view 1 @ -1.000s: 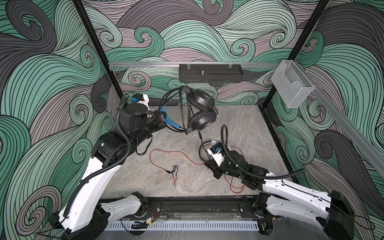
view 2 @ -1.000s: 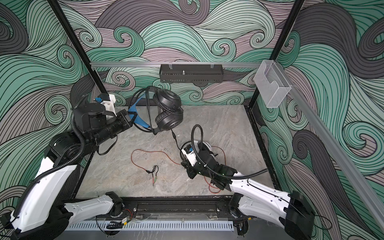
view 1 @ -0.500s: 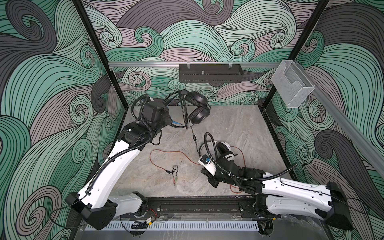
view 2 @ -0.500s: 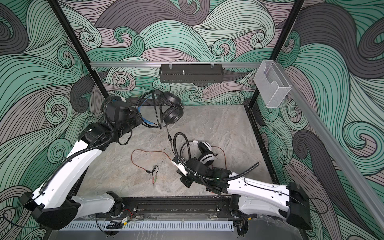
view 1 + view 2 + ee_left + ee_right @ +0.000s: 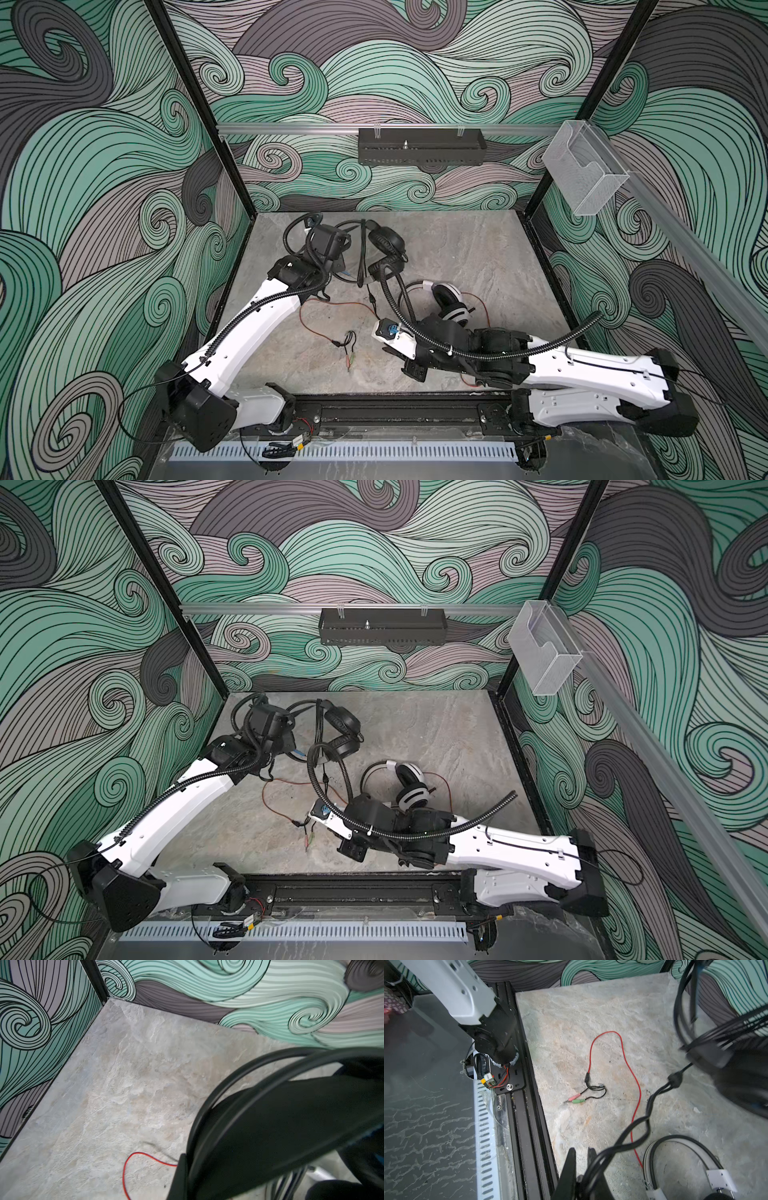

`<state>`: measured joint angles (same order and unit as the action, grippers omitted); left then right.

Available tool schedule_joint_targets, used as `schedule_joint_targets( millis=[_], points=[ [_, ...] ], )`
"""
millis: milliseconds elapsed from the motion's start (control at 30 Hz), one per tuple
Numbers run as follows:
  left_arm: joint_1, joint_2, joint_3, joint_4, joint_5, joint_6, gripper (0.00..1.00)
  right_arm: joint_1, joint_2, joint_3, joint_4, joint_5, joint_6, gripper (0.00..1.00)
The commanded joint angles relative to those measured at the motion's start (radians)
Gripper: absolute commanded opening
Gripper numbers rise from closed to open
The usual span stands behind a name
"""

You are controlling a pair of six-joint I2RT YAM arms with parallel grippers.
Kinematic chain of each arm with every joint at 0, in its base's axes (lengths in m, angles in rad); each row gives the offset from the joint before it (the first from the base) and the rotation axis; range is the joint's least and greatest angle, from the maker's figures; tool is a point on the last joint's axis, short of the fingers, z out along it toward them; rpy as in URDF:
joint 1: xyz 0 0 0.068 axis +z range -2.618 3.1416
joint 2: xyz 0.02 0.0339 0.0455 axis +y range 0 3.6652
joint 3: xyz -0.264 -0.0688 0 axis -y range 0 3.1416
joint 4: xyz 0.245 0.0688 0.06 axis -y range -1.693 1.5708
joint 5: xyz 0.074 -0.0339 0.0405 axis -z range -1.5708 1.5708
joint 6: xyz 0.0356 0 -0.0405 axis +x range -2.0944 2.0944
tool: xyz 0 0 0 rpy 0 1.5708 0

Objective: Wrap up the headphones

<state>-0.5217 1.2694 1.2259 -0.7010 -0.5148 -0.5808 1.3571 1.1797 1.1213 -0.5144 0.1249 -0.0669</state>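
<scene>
The black headphones hang low over the back of the table, cable turns wound round their headband. My left gripper is shut on that headband; one finger shows beside it. Their black cable runs down to my right gripper, which is shut on a loop of it near the front rail. The white headphones lie on the table right of centre. Their red cable trails left to pink and green plugs.
A black tray hangs on the back wall and a silver-grey wire-mesh holder on the right rail. The black front rail borders the table. Patterned walls close in three sides. The left arm's base stands at the front left.
The left arm has stretched out and lowered the black headphones toward the back of the table. The right gripper has drawn the black cable left and toward the front rail, uncovering the white headphones.
</scene>
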Motion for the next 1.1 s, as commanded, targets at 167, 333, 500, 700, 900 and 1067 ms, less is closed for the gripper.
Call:
schedule_joint_targets(
  millis=[167, 333, 500, 700, 900, 1067],
  points=[
    [-0.050, -0.123, -0.078, 0.080, 0.059, 0.174, 0.00, -0.102, 0.081, 0.244, -0.137, -0.146, -0.077, 0.00],
    [-0.094, -0.169, -0.096, 0.003, 0.178, 0.264, 0.00, -0.209, 0.156, 0.397, -0.235, -0.215, -0.119, 0.00],
    [-0.124, -0.226, -0.123, -0.031, 0.235, 0.221, 0.00, -0.230, 0.220, 0.479, -0.258, -0.267, -0.178, 0.00],
    [-0.115, -0.290, -0.216, 0.045, 0.292, -0.005, 0.00, -0.180, 0.273, 0.514, -0.174, -0.312, -0.128, 0.00],
    [-0.095, -0.256, -0.192, 0.038, 0.353, -0.128, 0.00, -0.115, 0.304, 0.523, -0.113, -0.332, -0.071, 0.00],
    [-0.062, -0.236, -0.172, 0.049, 0.385, -0.156, 0.00, -0.083, 0.299, 0.511, -0.078, -0.364, -0.039, 0.00]
  ],
)
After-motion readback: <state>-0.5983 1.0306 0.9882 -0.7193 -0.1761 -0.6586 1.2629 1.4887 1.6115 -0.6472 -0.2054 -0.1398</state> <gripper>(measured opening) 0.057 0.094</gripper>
